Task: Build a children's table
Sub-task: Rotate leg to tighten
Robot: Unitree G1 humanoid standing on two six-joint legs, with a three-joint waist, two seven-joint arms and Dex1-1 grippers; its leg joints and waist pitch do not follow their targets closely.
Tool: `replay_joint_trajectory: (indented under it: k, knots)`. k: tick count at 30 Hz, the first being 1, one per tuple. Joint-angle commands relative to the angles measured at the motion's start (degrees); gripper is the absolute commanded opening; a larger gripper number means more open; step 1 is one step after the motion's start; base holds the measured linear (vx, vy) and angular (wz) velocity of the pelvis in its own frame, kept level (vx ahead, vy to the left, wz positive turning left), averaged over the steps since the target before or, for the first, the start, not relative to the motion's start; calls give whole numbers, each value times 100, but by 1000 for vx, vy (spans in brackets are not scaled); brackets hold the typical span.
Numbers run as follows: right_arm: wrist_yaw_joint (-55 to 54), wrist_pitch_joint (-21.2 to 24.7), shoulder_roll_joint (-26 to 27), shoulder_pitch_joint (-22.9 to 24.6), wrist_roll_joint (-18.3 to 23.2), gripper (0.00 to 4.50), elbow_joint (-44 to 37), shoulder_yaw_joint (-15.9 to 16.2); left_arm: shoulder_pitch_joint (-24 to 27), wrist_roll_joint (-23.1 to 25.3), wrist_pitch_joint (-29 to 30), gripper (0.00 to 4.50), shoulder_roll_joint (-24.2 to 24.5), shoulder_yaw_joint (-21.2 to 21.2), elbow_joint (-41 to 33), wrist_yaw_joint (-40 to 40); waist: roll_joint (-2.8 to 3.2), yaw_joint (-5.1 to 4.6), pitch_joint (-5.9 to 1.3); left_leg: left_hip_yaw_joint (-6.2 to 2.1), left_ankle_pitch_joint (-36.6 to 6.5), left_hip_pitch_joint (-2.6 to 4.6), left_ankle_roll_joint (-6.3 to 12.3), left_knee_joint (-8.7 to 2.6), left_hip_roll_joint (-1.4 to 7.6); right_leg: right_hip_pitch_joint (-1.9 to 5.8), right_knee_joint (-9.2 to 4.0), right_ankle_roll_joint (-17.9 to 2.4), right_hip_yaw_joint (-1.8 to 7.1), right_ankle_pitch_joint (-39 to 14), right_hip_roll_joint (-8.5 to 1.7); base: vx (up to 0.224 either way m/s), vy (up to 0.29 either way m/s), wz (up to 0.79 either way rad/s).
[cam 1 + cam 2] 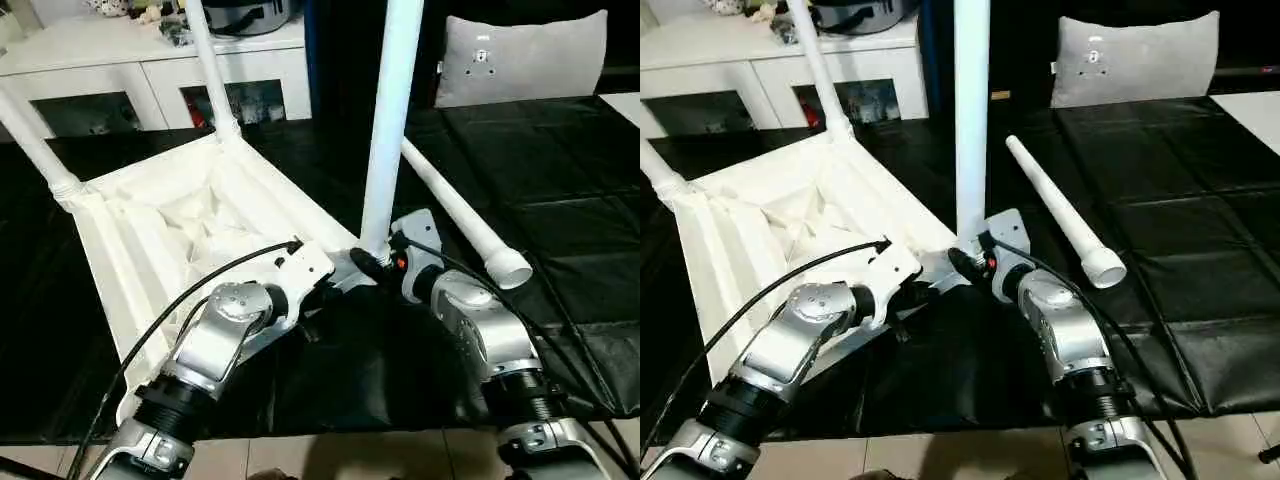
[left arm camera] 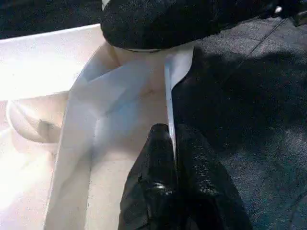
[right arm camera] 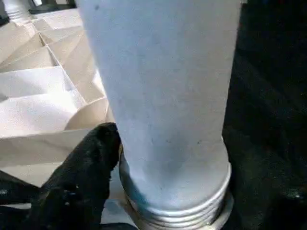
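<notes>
The white tabletop point(image 1: 150, 220) lies upside down on the black mat, ribbed underside up. Two white legs point(image 1: 210, 70) point(image 1: 30, 140) stand in its far corner sockets. A third leg point(image 1: 390, 120) stands upright at the near right corner, its threaded end point(image 3: 177, 201) at the socket. My right gripper point(image 1: 385, 262) sits around the base of that leg. My left gripper point(image 2: 171, 132) is shut on the thin rim point(image 2: 168, 96) of the tabletop, just left of that corner. The fourth leg point(image 1: 460, 210) lies loose on the mat to the right.
A grey cushion point(image 1: 520, 55) leans at the back right. A white cabinet point(image 1: 150, 60) stands behind the tabletop. The black mat point(image 1: 560, 170) spreads to the right, and its front edge meets a light floor near my forearms.
</notes>
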Motion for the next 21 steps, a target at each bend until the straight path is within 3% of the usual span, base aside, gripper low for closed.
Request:
replay_joint_trajectory:
  k: [1,8,16,21]
  knots:
    - [282,86,97,152,151,381,-73,365,-174,24,-272,0,12,-173,-101,-109,-82,37,-340,-321,-980,38,428,-466,625,286,-487,-571,513,-1494,-755,0,0,0]
    - [814,-36,-277,458,242,446,-497,329,-192,4,-490,0,279,-175,45,-373,-73,90,-340,-322,-1013,39,413,-473,635,292,-471,-569,525,-1367,-751,0,0,0]
    - [2026,-440,-1174,711,395,446,-863,428,-160,-128,-1285,0,730,-374,239,-1240,-89,229,-344,-305,-1042,65,455,-458,638,271,-493,-477,524,-1515,-746,0,0,0]
    - [3011,-688,-1844,697,588,446,-993,431,-219,-350,-1780,0,1139,-498,308,-2226,-105,281,-355,-307,-991,58,557,-450,657,275,-463,-483,524,-1442,-744,0,0,0]
